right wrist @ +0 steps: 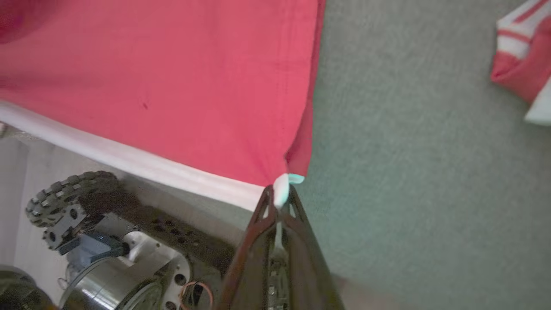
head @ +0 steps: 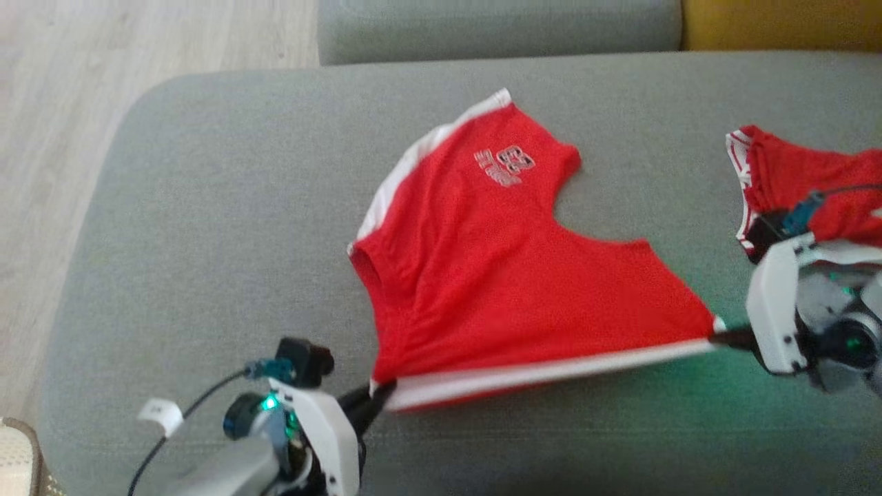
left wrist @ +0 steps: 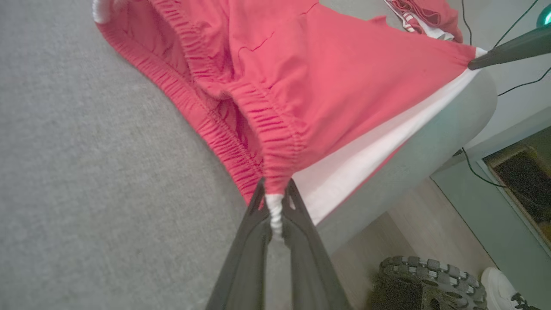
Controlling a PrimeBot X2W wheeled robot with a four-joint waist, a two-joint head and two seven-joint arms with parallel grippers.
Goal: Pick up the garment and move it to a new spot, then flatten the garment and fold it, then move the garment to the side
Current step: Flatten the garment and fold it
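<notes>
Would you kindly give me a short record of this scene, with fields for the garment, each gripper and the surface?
garment: red shorts, white-striped edge stretched between the two grippers
left gripper: shut on the waistband corner
right gripper: shut on the leg-hem corner at the stripe
surface: grey cushion
other: second red garment to the right, apart from the shorts

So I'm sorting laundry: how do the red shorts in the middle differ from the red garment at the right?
The shorts are spread out, stretched by two corners between the left gripper and right gripper; the other garment lies bunched and unheld. The shorts have a plain white band; the other garment has red-and-white striped trim. Both are red, on the grey couch.
</notes>
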